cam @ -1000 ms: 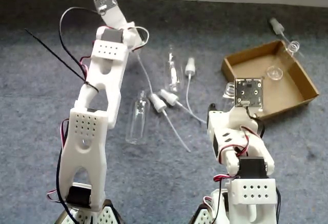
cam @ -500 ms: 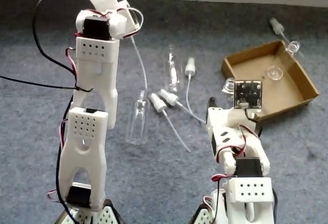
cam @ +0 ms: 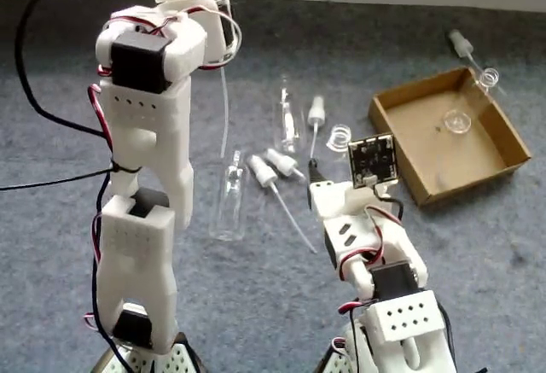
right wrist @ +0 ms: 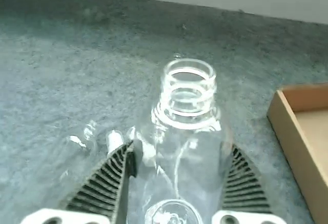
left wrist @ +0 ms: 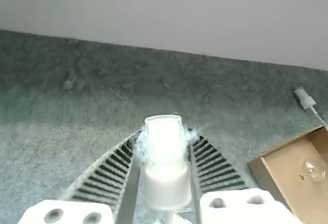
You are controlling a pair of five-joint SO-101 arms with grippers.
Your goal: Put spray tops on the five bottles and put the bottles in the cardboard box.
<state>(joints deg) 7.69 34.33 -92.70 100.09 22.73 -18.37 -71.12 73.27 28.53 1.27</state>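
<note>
My left gripper (left wrist: 164,134) is shut on a white spray top (left wrist: 164,165), held high above the carpet; its thin tube (cam: 223,104) hangs down beside the raised arm. My right gripper (right wrist: 179,155) is shut on a clear bottle (right wrist: 187,126), whose open neck (cam: 339,136) points away from the arm, left of the cardboard box (cam: 426,104). A clear bottle (cam: 458,121) lies inside the box. Two more bottles (cam: 229,198) (cam: 288,117) lie on the carpet, with three spray tops (cam: 316,113) (cam: 260,171) (cam: 281,161) between them.
Beyond the box's far corner lies a spray top (cam: 461,43). The box's near wall (right wrist: 300,131) is close to the right gripper. Grey carpet (cam: 478,245) covers the table, and a pale wall runs along the back.
The left arm has lifted the spray top well upward, its tube rising off the carpet. The right arm has carried the bottle leftward, away from the box.
</note>
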